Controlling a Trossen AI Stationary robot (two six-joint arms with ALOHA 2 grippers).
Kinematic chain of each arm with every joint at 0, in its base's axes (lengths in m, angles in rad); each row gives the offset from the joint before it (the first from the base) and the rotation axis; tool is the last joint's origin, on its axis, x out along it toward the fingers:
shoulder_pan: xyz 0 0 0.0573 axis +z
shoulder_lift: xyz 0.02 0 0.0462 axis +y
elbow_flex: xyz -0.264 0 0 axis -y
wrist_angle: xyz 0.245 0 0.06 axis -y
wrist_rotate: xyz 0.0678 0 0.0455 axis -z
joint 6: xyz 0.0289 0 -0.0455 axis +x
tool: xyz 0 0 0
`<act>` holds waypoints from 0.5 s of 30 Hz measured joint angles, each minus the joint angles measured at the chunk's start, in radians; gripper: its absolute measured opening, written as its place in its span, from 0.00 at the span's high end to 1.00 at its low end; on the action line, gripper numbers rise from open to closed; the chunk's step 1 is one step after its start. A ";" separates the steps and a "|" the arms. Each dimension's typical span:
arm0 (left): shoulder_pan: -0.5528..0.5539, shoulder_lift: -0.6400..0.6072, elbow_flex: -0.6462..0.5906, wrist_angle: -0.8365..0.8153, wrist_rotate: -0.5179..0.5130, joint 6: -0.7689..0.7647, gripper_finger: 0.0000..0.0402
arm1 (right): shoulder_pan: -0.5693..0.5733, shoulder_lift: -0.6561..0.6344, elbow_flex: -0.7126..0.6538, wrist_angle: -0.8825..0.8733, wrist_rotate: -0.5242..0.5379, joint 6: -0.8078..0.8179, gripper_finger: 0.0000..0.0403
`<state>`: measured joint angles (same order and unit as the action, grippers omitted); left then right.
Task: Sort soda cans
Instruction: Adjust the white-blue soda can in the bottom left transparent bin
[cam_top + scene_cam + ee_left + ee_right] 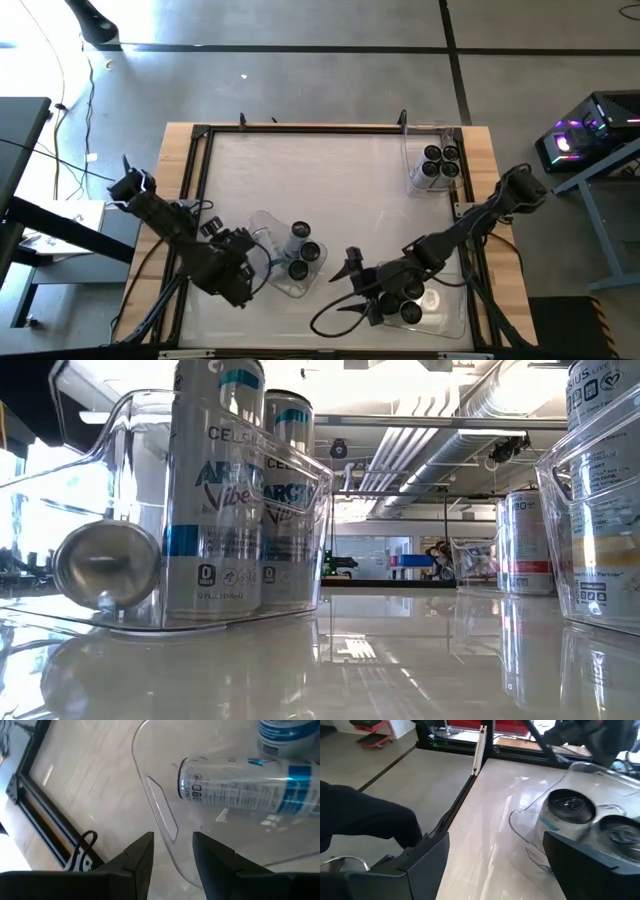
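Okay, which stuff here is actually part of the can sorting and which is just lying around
Part of the job:
- soda cans, one lying on its side
- clear bins
- left gripper, fingers parted, empty, at the bin's rim
- right gripper, open

Just lying about:
- cable
- computer tower off the table

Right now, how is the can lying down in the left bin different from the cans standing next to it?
The lying can rests on its side in the left bin, its round end facing the bin's curved wall; the standing cans are upright, tops up. The lying can sits nearer the left gripper, whose open fingers flank the bin's rim. All share white-and-blue labels and one clear bin.
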<state>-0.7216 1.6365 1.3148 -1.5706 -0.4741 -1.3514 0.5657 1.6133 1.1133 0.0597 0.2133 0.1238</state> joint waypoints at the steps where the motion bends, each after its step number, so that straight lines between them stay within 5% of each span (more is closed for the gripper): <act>1: -0.009 -0.003 0.000 -0.001 -0.007 -0.001 0.67 | 0.007 -0.010 0.000 -0.010 0.019 0.002 0.21; 7: -0.097 -0.006 0.000 0.002 -0.067 -0.139 0.67 | 0.062 -0.068 0.000 -0.069 0.179 -0.019 0.21; 15: -0.292 -0.006 0.000 0.006 -0.130 -0.461 0.67 | 0.052 -0.070 0.000 -0.078 0.135 0.011 0.21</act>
<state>-1.0134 1.6302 1.3148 -1.5642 -0.6038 -1.8119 0.6173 1.5433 1.1133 -0.0181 0.3481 0.1349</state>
